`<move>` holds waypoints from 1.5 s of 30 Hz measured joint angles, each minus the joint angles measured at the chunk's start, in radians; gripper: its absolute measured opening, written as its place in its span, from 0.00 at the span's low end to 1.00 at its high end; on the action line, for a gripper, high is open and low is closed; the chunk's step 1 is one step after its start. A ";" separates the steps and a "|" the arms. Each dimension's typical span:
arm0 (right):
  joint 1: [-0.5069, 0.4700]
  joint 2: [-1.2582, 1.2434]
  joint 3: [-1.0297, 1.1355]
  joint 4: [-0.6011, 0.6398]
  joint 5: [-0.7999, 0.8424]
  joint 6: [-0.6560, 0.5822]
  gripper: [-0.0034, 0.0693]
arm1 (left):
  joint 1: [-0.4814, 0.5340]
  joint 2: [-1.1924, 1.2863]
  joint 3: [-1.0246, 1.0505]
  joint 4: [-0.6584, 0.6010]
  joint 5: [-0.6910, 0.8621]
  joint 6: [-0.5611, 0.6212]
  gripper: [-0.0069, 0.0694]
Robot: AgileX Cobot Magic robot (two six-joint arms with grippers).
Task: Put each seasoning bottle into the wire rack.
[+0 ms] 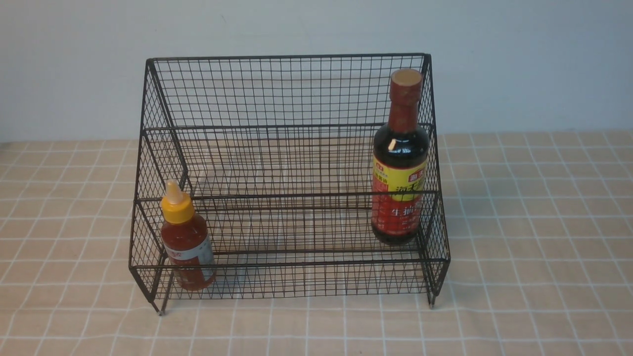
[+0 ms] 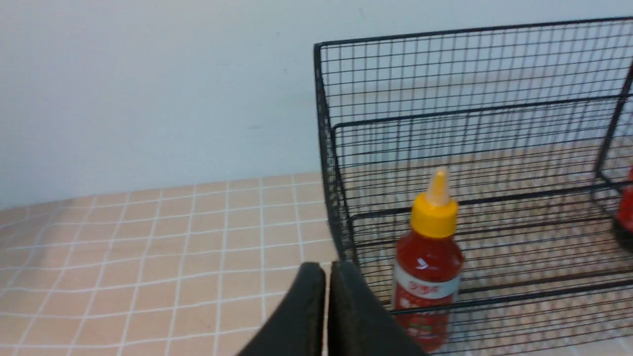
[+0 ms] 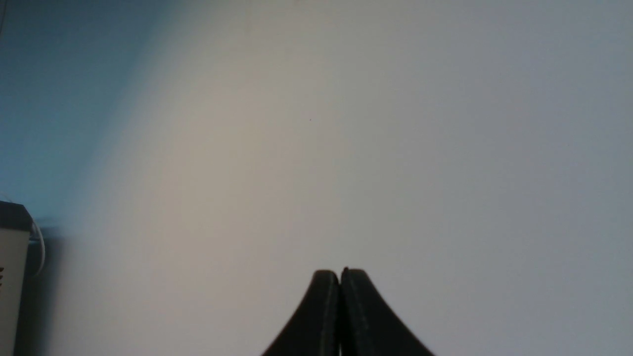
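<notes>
red bottle [image 1: 187, 247] lower tier, left end | soy bottle [image 1: 400, 163] upper tier, right end of rack [image 1: 289, 89] | left tool [image 2: 326, 277], right tool [image 3: 340, 282] closed, empty | risk: red bottle leans, may tip if rack jolted

Red squeeze bottle [image 1: 187, 242] lower left, dark soy bottle [image 1: 400, 160] right, both upright inside black wire rack [image 1: 287, 163].

Black wire rack [image 1: 289, 163]; glossy soy bottle [image 1: 399, 163]; checked cloth [image 1: 534, 257].

Black wire rack [image 1: 289, 163], red yellow-capped squeeze bottle [image 1: 187, 244], dark red-necked soy bottle [image 1: 400, 163], beige white-gridded tablecloth [image 1: 534, 237].
</notes>
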 joint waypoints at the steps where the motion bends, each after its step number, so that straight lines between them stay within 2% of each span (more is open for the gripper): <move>1: 0.000 0.000 0.000 0.000 0.000 0.000 0.03 | 0.023 -0.030 0.065 -0.019 -0.033 0.019 0.08; 7: 0.000 0.000 0.000 0.000 0.000 0.000 0.03 | 0.050 -0.134 0.333 -0.043 -0.122 0.045 0.08; 13: 0.000 0.000 0.000 0.000 0.000 0.005 0.03 | 0.052 -0.137 0.432 -0.045 -0.138 0.046 0.08; 18: 0.000 0.000 0.000 0.000 0.000 0.008 0.03 | 0.052 -0.137 0.440 -0.047 -0.178 0.046 0.08; 45: 0.000 0.000 0.001 0.000 0.000 0.008 0.03 | 0.052 -0.137 0.440 -0.050 -0.179 0.046 0.08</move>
